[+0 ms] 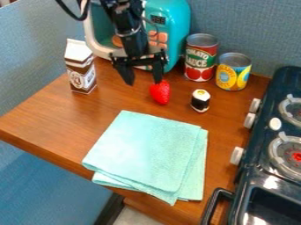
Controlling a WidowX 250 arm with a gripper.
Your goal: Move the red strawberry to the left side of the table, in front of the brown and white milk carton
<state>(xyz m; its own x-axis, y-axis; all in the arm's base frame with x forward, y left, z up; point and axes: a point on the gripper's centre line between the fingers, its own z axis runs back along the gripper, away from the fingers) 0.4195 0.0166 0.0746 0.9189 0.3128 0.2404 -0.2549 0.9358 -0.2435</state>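
Camera view: the gripper (143, 81) is seen with its fingers apart, one tip close by the strawberry (160, 92); contact cannot be told. Beside the strawberry a sushi roll (200, 101) is set, and in front of it a folded cloth (147, 149). By an off-centre descent, the strawberry could be knocked and rolled away.

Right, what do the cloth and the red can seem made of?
Cloth: fabric, likely terry or microfiber; matte, faintly textured, with soft folded edges.
Red can: apparently metal, from its shiny grey rim; the printed wrap could be paper.
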